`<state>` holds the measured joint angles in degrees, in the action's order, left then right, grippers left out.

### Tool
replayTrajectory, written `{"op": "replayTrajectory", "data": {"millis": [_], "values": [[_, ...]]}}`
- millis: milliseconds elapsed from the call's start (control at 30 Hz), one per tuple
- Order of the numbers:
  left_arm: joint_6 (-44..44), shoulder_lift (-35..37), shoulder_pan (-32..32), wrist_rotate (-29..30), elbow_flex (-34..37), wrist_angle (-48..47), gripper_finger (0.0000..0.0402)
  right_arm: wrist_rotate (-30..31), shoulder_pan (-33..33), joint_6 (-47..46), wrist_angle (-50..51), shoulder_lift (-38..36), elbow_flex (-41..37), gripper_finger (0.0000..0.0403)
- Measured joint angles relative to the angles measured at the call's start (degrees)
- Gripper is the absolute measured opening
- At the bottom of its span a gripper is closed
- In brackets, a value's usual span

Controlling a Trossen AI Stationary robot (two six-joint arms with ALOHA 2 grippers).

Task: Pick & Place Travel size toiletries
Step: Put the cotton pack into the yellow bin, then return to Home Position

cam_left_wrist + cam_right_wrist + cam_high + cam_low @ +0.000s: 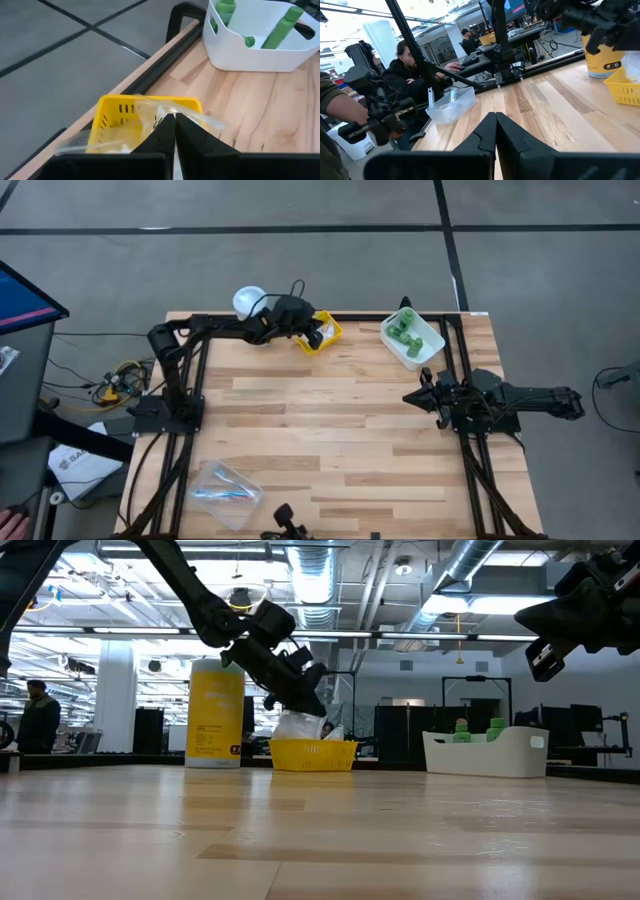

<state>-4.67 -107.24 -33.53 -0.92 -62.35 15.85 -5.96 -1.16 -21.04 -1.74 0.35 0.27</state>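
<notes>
Clenched fingertips on my left gripper [316,332] pinch a clear packet [165,111], and I hold it right over the yellow tray [322,335] at the far edge of the table [340,440]. From the left wrist view I see the crinkled plastic caught between the two dark fingers [162,132], its loose end trailing down into the tray. From the low view the arm slants down to the tray, with white packets [300,727] heaped above its rim. Just left of the tray stands the tall yellow jar [215,715] with its white lid.

Further right along the far edge sits the white bin [412,339] holding the green bottles [405,332], several upright or leaning inside it.

Right again, my right gripper [410,395] is clamped shut with nothing in it, and hangs above the table near the right side, well apart from the bin.

At the near left corner I see a clear container [224,492] with toothbrushes [222,494] lying in it. In the right wrist view, people sit at desks beyond the table.
</notes>
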Motion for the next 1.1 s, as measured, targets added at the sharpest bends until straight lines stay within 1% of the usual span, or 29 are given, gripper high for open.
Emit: {"op": "replayTrajectory", "data": {"millis": [100, 200, 300, 433, 500, 567, 633, 700, 767, 833, 900, 1033, 1067, 1100], "values": [[0.4, -0.1, 0.3, -0.1, 0.0, 0.4, 0.0009, 0.0, 0.0, 0.0, 0.0, 0.0, 0.0, 0.0], [2.8, 0.5, 0.6, -1.3, 0.0, 1.3, 0.0035, 0.0, 0.0, 0.0, 0.0, 0.0, 0.0, 0.0], [4.1, 1.6, 0.6, -1.8, 0.0, 1.8, 0.0074, 0.0, 0.0, 0.0, 0.0, 0.0, 0.0, 0.0], [4.2, 3.7, 0.5, -4.0, 0.1, 1.6, 0.0136, 0.0, 0.0, 0.0, 0.0, 0.0, 0.0, 0.0], [3.8, 6.6, 0.7, -5.4, 0.1, 1.5, 0.0169, 0.0, 0.0, 0.0, 0.0, 0.0, 0.0, 0.0], [2.5, 10.7, 1.2, -5.5, 0.1, 1.7, 0.0197, 0.0, 0.0, 0.0, 0.0, 0.0, 0.0, 0.0], [0.5, 15.9, 1.4, -5.6, 0.1, 1.8, 0.0217, 0.0, 0.0, 0.0, 0.0, 0.0, 0.0, 0.0], [0.1, 22.1, 1.5, -5.6, 0.5, 1.9, 0.0225, 0.0, 0.0, 0.0, 0.0, 0.0, 0.0, 0.0], [2.2, 28.6, 1.5, -5.4, 1.9, 2.0, 0.0218, 0.0, 0.0, 0.0, 0.0, 0.0, 0.0, 0.0], [4.5, 35.2, 1.4, -4.7, 4.5, 1.9, 0.019, 0.0, 0.0, 0.0, 0.0, 0.0, 0.0, 0.0], [5.7, 41.7, 1.4, -3.4, 8.1, 1.6, 0.0143, 0.0, 0.0, 0.0, 0.0, 0.0, 0.0, 0.0], [5.9, 54.8, 1.4, -2.1, 17.9, 1.5, 0.0027, 0.0, 0.0, 0.0, 0.0, 0.0, 0.0, 0.0], [5.6, 57.8, 1.4, -2.0, 20.7, 1.5, 0.0016, 0.0, 0.0, 0.0, 0.0, 0.0, 0.0, 0.0], [4.7, 60.9, 1.4, -1.7, 23.7, 1.4, 0.0013, 0.0, 0.0, 0.0, 0.0, 0.0, 0.0, 0.0]]}}
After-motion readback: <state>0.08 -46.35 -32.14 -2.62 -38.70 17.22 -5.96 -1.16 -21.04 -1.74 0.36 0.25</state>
